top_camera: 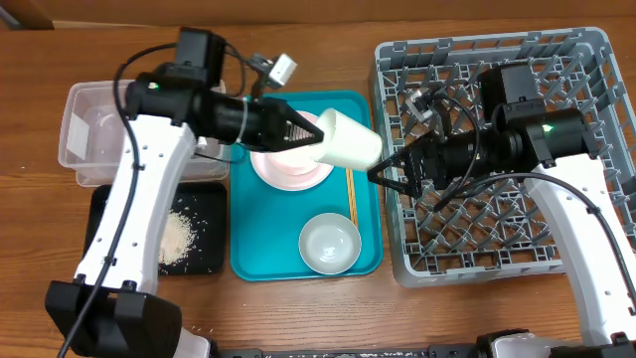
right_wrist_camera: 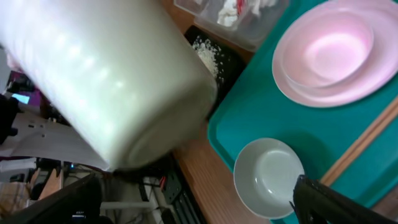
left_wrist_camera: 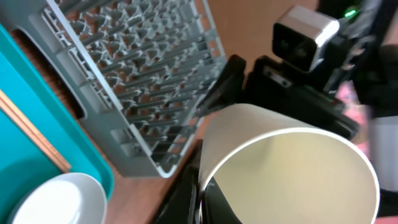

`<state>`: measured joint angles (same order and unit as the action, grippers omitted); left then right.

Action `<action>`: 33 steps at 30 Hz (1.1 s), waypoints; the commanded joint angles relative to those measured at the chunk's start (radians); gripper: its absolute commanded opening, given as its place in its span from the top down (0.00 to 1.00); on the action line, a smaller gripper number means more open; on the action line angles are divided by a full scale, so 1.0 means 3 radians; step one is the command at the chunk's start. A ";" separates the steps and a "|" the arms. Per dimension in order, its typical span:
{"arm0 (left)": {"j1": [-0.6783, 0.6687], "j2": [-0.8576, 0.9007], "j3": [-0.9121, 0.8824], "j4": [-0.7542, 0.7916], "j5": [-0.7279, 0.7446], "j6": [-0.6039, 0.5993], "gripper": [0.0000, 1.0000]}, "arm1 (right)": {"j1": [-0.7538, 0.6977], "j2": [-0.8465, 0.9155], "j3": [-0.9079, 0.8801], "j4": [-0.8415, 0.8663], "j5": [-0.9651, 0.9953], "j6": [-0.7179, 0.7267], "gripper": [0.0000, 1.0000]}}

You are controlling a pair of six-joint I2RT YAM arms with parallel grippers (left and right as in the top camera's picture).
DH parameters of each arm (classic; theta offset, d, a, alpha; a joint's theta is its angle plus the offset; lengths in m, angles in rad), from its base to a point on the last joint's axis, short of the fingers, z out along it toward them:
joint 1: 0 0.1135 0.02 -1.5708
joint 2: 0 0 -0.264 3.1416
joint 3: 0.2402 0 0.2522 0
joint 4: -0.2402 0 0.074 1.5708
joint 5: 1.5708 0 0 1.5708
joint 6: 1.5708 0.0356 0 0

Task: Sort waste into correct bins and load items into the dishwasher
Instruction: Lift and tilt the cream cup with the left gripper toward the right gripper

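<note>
White cup, one, clamped by left gripper; right gripper wide open, empty. Two bowls on teal tray: pink bowl 12 o'clock, white bowl 6 o'clock.

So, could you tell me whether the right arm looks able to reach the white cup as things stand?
Probably yes. The right gripper stands open just off the base of the white cup, with nothing visible between them; the left gripper holds the cup out by its rim.
</note>
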<state>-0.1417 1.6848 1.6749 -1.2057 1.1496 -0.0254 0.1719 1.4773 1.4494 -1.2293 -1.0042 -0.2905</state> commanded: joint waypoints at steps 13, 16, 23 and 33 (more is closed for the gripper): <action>0.0347 -0.0025 0.0052 -0.0268 0.0697 0.0398 0.96 | -0.0033 -0.0074 0.0104 0.0777 -0.0599 0.0212 0.00; 0.0346 -0.0025 0.0052 -0.0310 0.0697 0.0398 0.96 | -0.0088 -0.0074 0.0104 0.0777 -0.0599 0.0275 0.00; 0.0346 -0.0025 0.0052 -0.0354 0.0799 0.0401 0.96 | -0.0178 -0.0074 0.0104 0.0746 -0.0603 0.0276 0.00; 0.0346 -0.0025 0.0052 -0.0350 0.0802 0.0411 0.96 | -0.0228 -0.0074 0.0104 0.0941 -0.0764 0.0272 0.00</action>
<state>-0.0376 1.6848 1.6749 -1.3102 1.3544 0.0628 0.1108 1.4773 1.4513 -0.9703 -1.1816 -0.2089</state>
